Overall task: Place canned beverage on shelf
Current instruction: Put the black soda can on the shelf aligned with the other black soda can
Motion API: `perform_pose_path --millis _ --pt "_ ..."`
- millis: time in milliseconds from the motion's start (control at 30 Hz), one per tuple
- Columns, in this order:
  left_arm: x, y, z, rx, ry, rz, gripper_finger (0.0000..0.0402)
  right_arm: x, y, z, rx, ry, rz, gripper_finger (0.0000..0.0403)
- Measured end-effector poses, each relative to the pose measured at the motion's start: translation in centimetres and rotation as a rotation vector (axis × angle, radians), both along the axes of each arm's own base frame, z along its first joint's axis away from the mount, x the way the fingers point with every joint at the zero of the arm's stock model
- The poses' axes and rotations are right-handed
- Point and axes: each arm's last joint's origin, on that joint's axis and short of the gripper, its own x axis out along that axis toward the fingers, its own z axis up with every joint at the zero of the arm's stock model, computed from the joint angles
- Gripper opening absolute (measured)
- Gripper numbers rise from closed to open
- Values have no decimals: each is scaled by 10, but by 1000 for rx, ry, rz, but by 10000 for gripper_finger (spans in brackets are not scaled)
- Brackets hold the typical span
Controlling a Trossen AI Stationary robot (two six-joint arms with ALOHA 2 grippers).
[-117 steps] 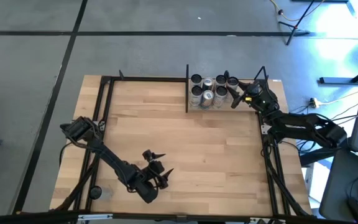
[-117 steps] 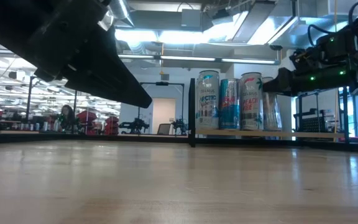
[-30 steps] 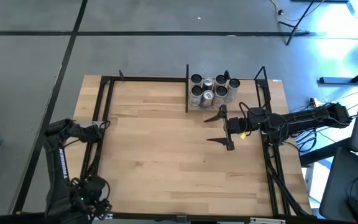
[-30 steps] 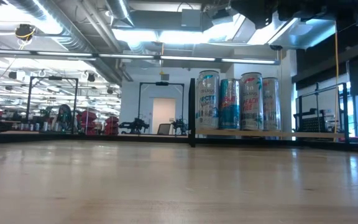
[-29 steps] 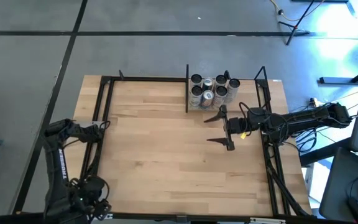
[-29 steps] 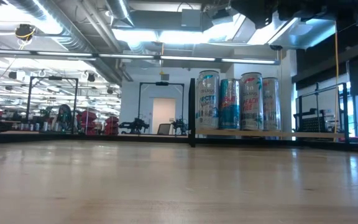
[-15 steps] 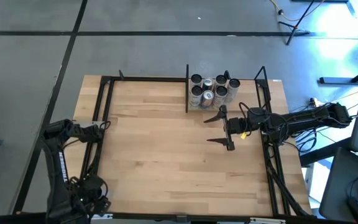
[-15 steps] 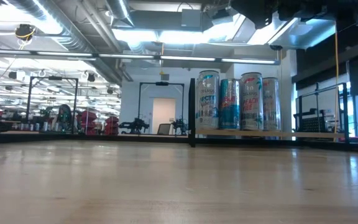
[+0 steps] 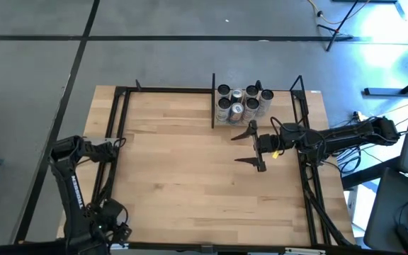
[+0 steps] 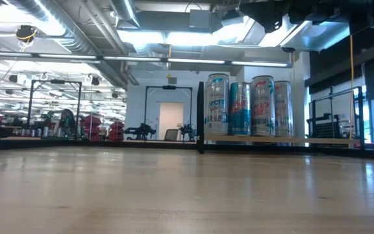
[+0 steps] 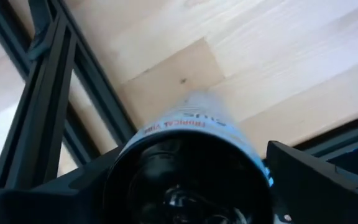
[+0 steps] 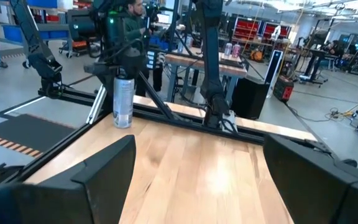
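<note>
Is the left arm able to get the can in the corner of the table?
Most likely yes. The left gripper is already right down on the can, which stands upright at the table's edge, and nothing sits between them. The right gripper hangs open far away, near the shelf.

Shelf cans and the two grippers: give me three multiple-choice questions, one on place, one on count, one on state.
1. Where is the left gripper? A at the shelf; B at the table's near left corner; C mid-table.
2. How many cans show in the low view? A two; B four; C six.
3. The right gripper is: A open, empty; B shut on a can; C out of view.

B: the high view shows it there, at a lone can.
B: four stand side by side on the shelf.
A: its fingers are spread, nothing between.
</note>
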Motion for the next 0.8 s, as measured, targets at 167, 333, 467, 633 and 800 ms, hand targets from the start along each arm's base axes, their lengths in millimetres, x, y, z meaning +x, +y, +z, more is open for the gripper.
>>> perform_pose_path --millis 167,333,467,633,800 --pt "6 3 -6 -19 54 32 304 1 0 -1 0 0 0 335" --pt "17 9 -6 -22 60 11 239 1 0 -2 0 10 0 335" --pt "33 16 -5 -14 35 -38 218 1 2 -3 -1 22 8 335" --pt "72 33 5 6 -39 -155 218 -3 23 -6 -34 60 4 335" --pt "123 66 21 62 -128 -307 218 -13 48 -17 -73 171 -65 335"
